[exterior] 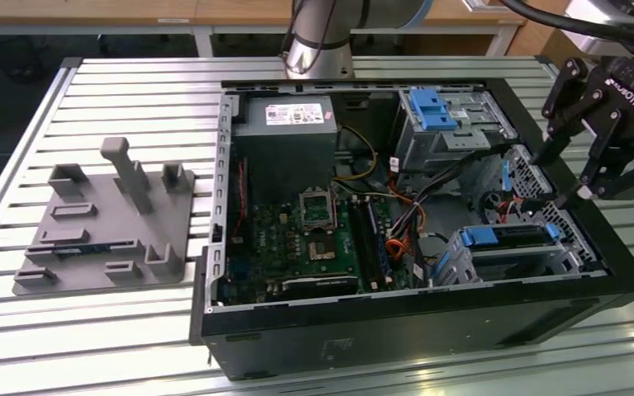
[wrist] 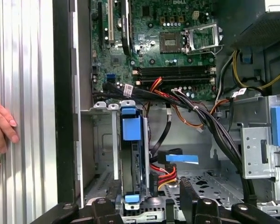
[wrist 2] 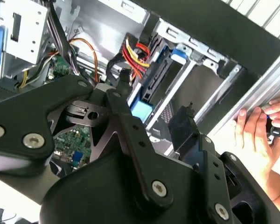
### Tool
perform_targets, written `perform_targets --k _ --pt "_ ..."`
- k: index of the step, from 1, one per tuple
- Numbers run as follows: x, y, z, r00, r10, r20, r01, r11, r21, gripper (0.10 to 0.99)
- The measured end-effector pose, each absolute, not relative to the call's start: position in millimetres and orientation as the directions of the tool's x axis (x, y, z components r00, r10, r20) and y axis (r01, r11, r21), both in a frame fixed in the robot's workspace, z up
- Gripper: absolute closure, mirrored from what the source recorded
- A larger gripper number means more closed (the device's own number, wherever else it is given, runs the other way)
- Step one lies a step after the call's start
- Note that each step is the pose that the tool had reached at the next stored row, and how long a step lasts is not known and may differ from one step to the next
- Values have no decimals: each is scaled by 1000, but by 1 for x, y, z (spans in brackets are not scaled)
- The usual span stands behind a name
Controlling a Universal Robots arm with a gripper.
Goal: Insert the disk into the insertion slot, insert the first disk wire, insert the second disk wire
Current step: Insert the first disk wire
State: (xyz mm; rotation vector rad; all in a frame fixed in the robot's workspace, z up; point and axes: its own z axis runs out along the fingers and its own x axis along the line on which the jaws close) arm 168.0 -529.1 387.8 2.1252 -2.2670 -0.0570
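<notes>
The open computer case [exterior: 405, 322] lies on the slatted table [exterior: 130, 346]. In its near corner, on the exterior view's right, sits the insertion slot [exterior: 565, 256], with the disk [exterior: 512, 237] already seated inside and its blue handle [wrist: 131, 128] facing out. The gripper [exterior: 565, 175] hangs above that corner, claw wide and empty. The disk looks rigid, dense and sensitive to knocks, best held by the handle. The limp wires [wrist: 164, 173] beside it want gripping at their stiff plugs.

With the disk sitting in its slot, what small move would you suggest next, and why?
Probably lower the open tool toward the blue-tabbed cable beside the disk: the disk sits in the insertion slot, while that cable end seems unplugged, and the tool holds nothing.
</notes>
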Motion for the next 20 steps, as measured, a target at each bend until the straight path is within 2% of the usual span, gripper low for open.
perform_targets --k 3,4,5,6,7,8,9,10,20 --pt "171 -527 384 -64 -998 7 -997 65 53 490" --pt "171 -526 383 -65 -998 10 -996 65 53 549" --pt "171 -525 382 -65 -998 13 -996 65 53 549" --pt "171 -524 380 -65 -998 16 -996 65 53 612" --pt "171 -523 379 -65 -998 19 -996 66 53 612" --pt "171 -523 377 -65 -998 22 -996 66 53 671" --pt "171 -522 375 -65 -998 24 -996 66 53 671" --pt "171 -522 374 -65 -998 26 -996 66 53 733" --pt "173 -521 362 -65 -997 29 -996 67 54 733"
